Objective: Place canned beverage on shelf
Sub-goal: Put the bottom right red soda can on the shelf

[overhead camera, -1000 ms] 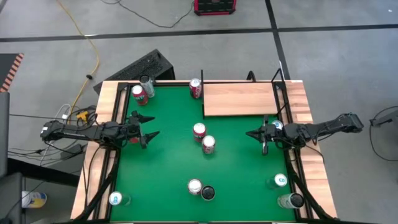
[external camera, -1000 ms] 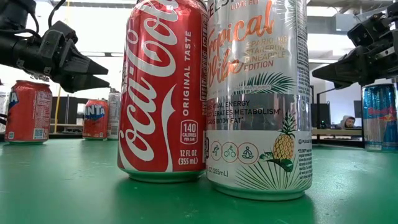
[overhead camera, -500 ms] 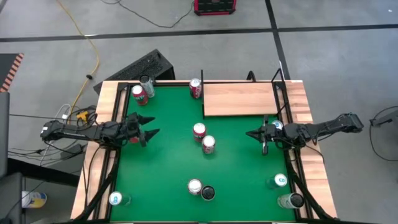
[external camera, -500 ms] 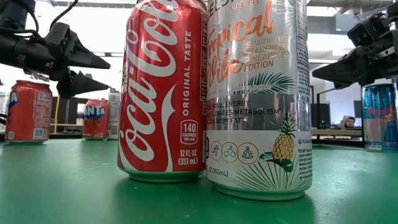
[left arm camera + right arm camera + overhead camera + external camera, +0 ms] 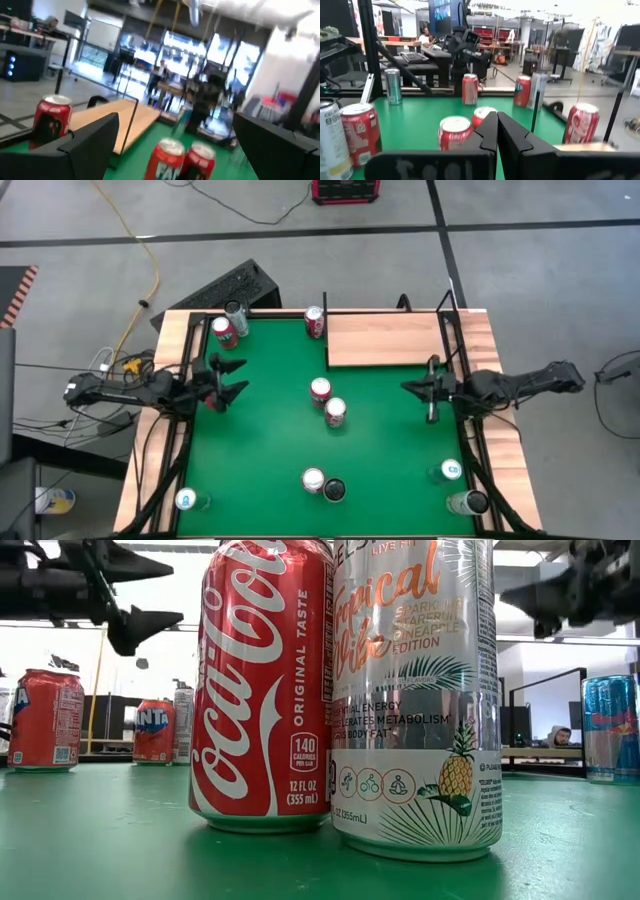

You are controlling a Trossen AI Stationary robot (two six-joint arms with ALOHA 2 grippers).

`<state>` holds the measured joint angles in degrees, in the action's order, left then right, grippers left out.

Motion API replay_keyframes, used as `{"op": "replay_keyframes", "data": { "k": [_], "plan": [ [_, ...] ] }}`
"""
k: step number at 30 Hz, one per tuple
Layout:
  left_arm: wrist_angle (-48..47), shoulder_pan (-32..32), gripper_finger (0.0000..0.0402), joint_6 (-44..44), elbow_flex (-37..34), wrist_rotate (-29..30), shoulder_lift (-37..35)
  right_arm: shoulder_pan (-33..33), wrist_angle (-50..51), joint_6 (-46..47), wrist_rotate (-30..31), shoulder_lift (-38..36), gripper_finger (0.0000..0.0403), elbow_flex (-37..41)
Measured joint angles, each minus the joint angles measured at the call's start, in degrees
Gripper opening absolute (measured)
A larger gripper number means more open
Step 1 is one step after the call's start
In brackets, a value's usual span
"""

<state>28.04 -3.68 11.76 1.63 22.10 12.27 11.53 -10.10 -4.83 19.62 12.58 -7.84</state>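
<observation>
The pale wood-grain shelf board with thin black posts sits bare at the green surface's far right corner. Two red cans stand mid-surface; other cans line the edges and corners. The left pincer hovers released near the left edge. The right pincer hovers clenched, empty, near the right edge. The low view shows two close cans and others farther back.
</observation>
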Motion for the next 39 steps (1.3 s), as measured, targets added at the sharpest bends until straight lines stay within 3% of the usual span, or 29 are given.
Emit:
{"op": "replay_keyframes", "data": {
  "k": [7, 13, 19, 26, 34, 39],
  "plan": [
    [-0.25, 3.25, 0.0374, -7.02, 10.26, -8.59, 15.31, 0.02, -2.70, -1.87, -0.07, 9.19, 0.0032, -7.13],
    [-6.53, 5.71, 0.0371, -17.18, 24.83, -14.85, 29.48, 0.72, 1.66, -2.67, -0.13, 20.50, 0.0041, -15.78],
    [-15.24, 8.87, 0.0371, -20.16, 37.92, -22.81, 42.66, 2.98, 12.83, -2.75, -0.13, 28.59, 0.0088, -26.65],
    [-19.52, 12.09, 0.0371, -26.11, 47.07, -29.40, 56.43, 5.51, 26.08, -1.04, -0.10, 33.78, 0.0155, -36.13],
    [-19.81, 16.83, 0.0371, -26.57, 52.75, -44.30, 69.05, 7.18, 30.73, 0.80, -0.06, 34.66, 0.0233, -37.37],
    [-22.62, 18.50, 0.0371, -27.59, 56.75, -49.14, 74.70, 8.49, 31.43, 0.90, -0.04, 34.66, 0.0256, -37.37]
  ]
}}
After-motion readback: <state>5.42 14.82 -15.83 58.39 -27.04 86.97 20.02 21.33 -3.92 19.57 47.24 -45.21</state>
